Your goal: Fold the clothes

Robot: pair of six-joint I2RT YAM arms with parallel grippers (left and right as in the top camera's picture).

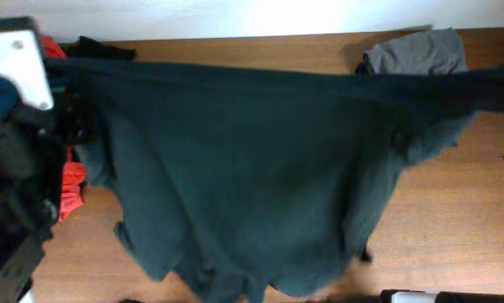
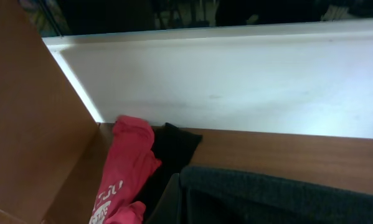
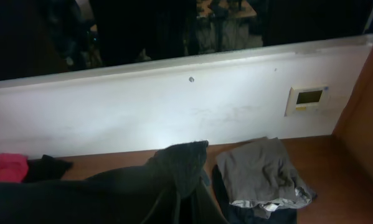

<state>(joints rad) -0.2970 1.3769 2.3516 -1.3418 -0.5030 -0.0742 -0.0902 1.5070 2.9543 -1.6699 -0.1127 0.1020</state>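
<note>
A large dark T-shirt [image 1: 252, 168] hangs spread out above the wooden table [image 1: 453, 227], pulled taut along its top edge from left to right. My left gripper [image 2: 183, 193] is shut on the shirt's left end; only one dark finger [image 2: 169, 200] shows beside the cloth [image 2: 267, 193]. My right gripper [image 3: 186, 196] is shut on the right end, where the fabric bunches up [image 3: 185, 163] over the fingers. In the overhead view the left arm [image 1: 16, 143] stands at the far left, while the right gripper is hidden past the shirt's right end.
A grey garment [image 1: 416, 52] [image 3: 261, 168] lies at the back right on a dark one. A red shirt with white print [image 2: 127, 168] [image 1: 71, 189] and a black garment [image 2: 174, 146] lie at the back left. A white wall [image 2: 236, 81] closes the back, and wooden side panels [image 2: 24, 124] stand at the ends.
</note>
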